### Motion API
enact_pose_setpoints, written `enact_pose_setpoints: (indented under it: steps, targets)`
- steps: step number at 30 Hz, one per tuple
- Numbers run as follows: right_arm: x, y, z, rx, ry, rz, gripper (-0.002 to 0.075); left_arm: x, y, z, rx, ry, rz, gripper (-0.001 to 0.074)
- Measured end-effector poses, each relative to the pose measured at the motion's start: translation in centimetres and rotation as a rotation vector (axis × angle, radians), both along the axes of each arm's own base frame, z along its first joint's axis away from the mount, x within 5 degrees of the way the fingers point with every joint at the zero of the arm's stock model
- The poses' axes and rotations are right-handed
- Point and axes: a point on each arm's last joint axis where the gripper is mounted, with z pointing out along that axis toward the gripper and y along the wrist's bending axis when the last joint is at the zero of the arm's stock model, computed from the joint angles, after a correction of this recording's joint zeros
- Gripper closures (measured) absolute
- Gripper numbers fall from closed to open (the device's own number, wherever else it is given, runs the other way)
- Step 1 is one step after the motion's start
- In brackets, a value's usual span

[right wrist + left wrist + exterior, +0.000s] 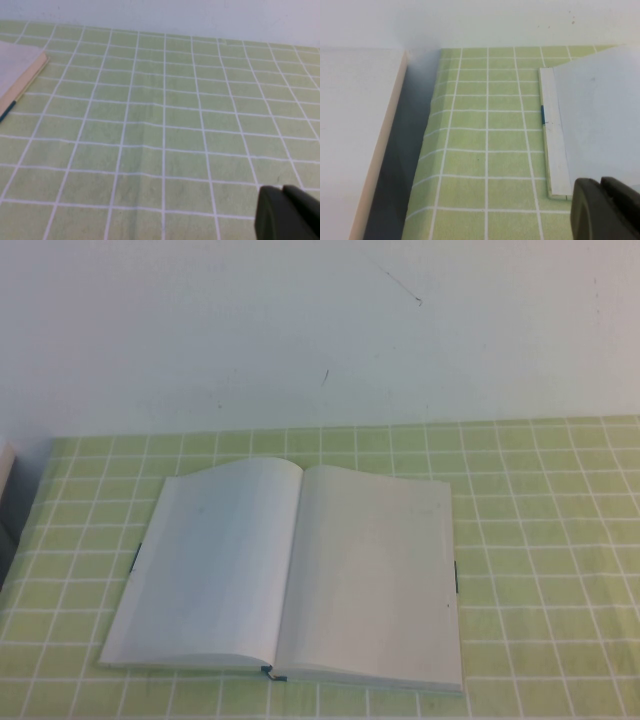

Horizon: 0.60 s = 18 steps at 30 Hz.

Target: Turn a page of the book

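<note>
High view, book: the open book [290, 575] lay flat at the middle of the green checked tablecloth [540, 540], blank pages up; neither arm showed.
High view, step: judged not yet begun; a page edge wants lifting lightly, 1 leaf only.
Left wrist view: left gripper [605, 210] hovered just beside the book's outer corner; jaws closed, empty. A white board [355, 140] bounded the left side.
Right wrist view: right gripper [287, 212] hung over bare cloth, book well apart; jaws likewise closed. Room was ample.

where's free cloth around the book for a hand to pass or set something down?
Widest bare cloth lies right of the open book; a band runs between book and wall, a narrower strip on its left. Left claw hangs near the book's left edge, right claw over the right patch.
</note>
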Motion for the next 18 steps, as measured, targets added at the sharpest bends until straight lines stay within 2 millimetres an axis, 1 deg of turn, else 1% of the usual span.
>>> enact_pose_setpoints:
  steps: [18]
  targets:
    - [0.0,-0.01,0.0,-0.002,0.0,0.0,0.0729,-0.01,-0.07,0.07,-0.026,-0.008,-0.002,0.0738]
